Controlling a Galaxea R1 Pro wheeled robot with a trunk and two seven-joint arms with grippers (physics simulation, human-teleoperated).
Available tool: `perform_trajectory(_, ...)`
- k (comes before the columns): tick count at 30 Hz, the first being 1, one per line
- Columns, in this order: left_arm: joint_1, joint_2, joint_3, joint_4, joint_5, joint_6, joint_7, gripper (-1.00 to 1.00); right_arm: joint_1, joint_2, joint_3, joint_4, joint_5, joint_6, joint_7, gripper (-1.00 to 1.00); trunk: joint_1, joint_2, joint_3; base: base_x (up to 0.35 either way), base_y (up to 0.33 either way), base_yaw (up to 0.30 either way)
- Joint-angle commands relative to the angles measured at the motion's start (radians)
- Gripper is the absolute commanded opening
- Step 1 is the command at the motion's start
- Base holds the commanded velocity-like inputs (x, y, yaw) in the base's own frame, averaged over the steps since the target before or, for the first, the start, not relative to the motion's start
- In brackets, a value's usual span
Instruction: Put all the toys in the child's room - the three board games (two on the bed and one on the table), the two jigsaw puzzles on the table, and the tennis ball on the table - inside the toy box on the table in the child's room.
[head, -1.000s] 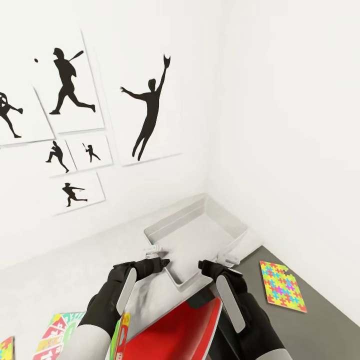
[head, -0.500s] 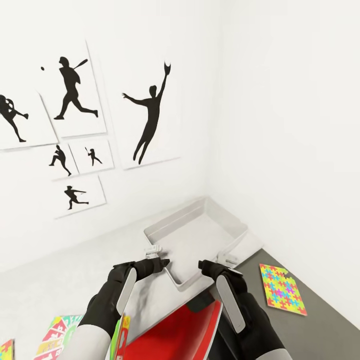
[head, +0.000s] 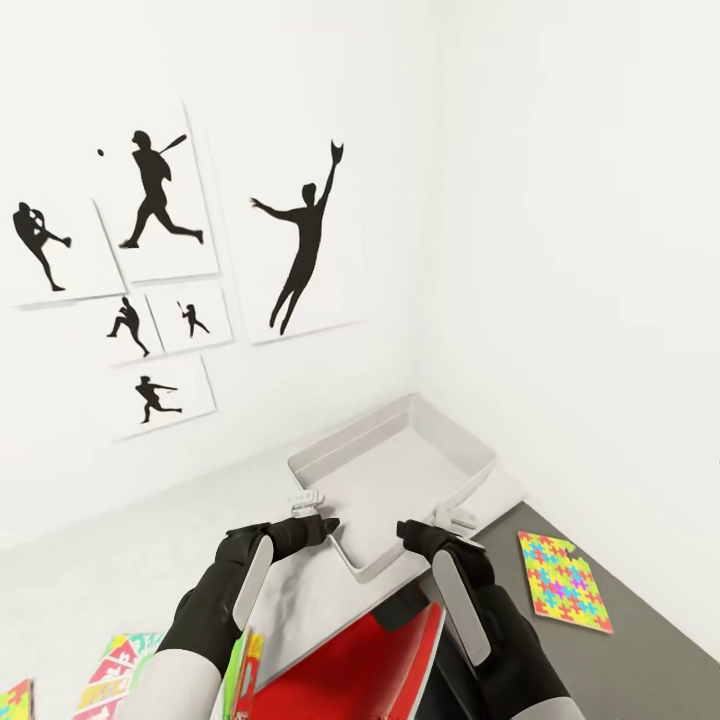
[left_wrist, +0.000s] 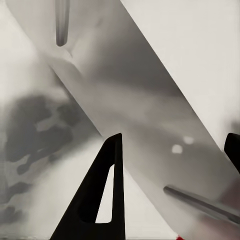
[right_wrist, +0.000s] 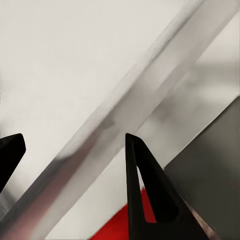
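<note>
The white toy box (head: 400, 465) stands open and empty in the room's corner, beside the dark grey table (head: 640, 660). My left gripper (head: 322, 526) and right gripper (head: 408, 530) hover open at its near rim, one to each side of the near corner. The box's rim crosses between the spread fingers in both wrist views, under my left gripper (left_wrist: 172, 145) and my right gripper (right_wrist: 75, 142). A red board game (head: 350, 665) lies tilted between my forearms; what carries it is hidden. A bright jigsaw puzzle (head: 563, 581) lies flat on the table to the right.
A colourful board game and a jigsaw puzzle lie at the lower left on the white surface (head: 120, 580). White walls meet right behind the toy box, the left one hung with black baseball silhouettes (head: 300, 240).
The wall pictures have slid down and to the right, so the camera has moved. Both grippers, the toy box and the red board game keep their places in the picture.
</note>
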Motion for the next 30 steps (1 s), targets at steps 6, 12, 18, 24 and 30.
perform_trajectory(6, -0.001, -0.002, 0.001, -0.002, 0.047, 0.01, -0.027, -1.0, 0.0, 0.0, 0.005, 0.0, -0.047, 0.004, -0.01, -1.0, 0.001, -0.002, 0.005, -0.027, 0.011, 0.0)
perform_trajectory(12, -0.001, -0.002, 0.001, -0.002, 0.046, 0.01, -0.027, -1.0, 0.0, 0.0, 0.005, -0.001, -0.047, 0.004, -0.008, -1.0, 0.001, -0.002, 0.006, -0.021, 0.008, 0.0)
perform_trajectory(18, -0.001, -0.002, 0.001, -0.002, 0.047, 0.01, -0.027, -1.0, 0.0, 0.0, 0.006, -0.001, -0.047, 0.002, -0.008, -1.0, 0.001, -0.002, 0.006, -0.071, 0.047, 0.0)
perform_trajectory(24, -0.001, -0.002, 0.001, -0.002, 0.047, 0.01, -0.027, -1.0, 0.0, 0.0, 0.006, 0.0, -0.047, 0.002, -0.008, -1.0, 0.001, -0.002, 0.006, -0.005, 0.003, 0.0)
perform_trajectory(30, -0.001, -0.002, 0.001, -0.002, 0.047, 0.01, -0.027, -1.0, 0.0, 0.0, 0.006, 0.0, -0.047, 0.002, -0.008, -1.0, 0.001, -0.002, 0.006, 0.0, 0.0, 0.0)
